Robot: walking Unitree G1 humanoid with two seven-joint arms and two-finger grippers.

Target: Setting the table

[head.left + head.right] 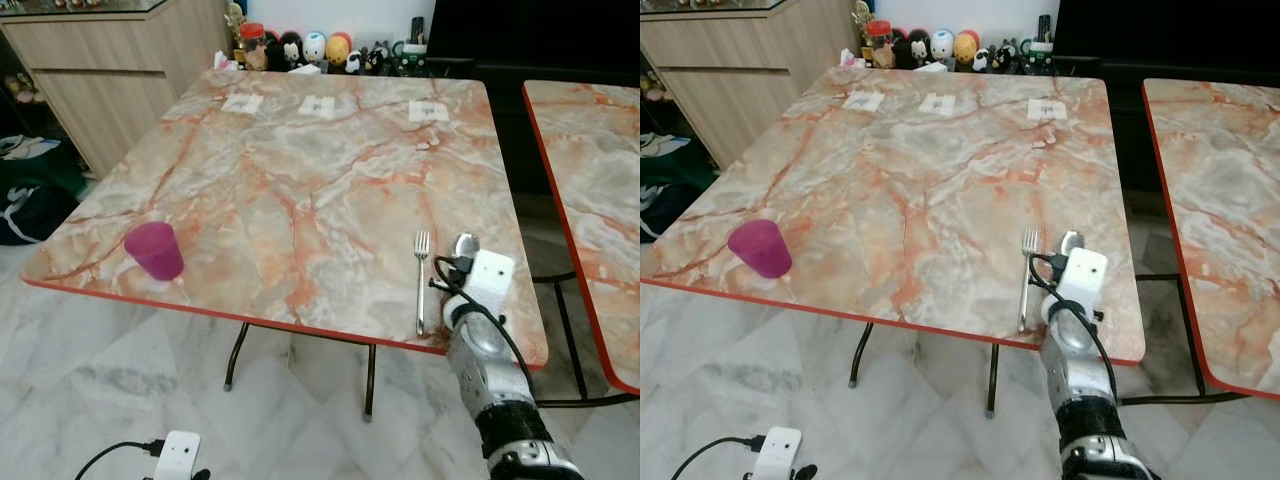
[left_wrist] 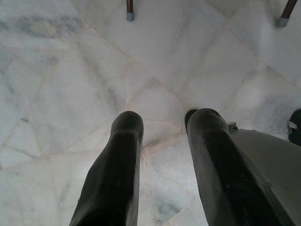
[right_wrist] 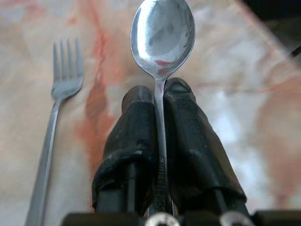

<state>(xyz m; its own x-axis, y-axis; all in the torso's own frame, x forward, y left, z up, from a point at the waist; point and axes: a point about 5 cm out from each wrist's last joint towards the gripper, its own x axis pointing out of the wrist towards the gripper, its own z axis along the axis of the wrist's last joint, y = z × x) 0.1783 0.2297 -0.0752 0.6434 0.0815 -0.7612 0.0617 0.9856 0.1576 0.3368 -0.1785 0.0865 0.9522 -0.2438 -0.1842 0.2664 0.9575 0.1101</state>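
A steel spoon [image 3: 162, 40] is clamped by its handle between the two fingers of my right gripper [image 3: 160, 94], low over the marble table [image 1: 300, 180] near its front right corner. The spoon's bowl [image 1: 466, 244] pokes out beyond the white wrist camera. A steel fork [image 1: 421, 280] lies flat on the table just left of the spoon, tines pointing away from me. A magenta plastic cup [image 1: 154, 250] stands upright near the front left edge. My left gripper [image 2: 162, 120] hangs open above the floor.
A second marble table [image 1: 590, 180] stands to the right across a narrow gap. Three small paper cards [image 1: 318, 105] lie along the far side. Figurines and jars [image 1: 300, 48] line the back edge. A wooden cabinet [image 1: 110, 70] and bags [image 1: 30, 200] stand at left.
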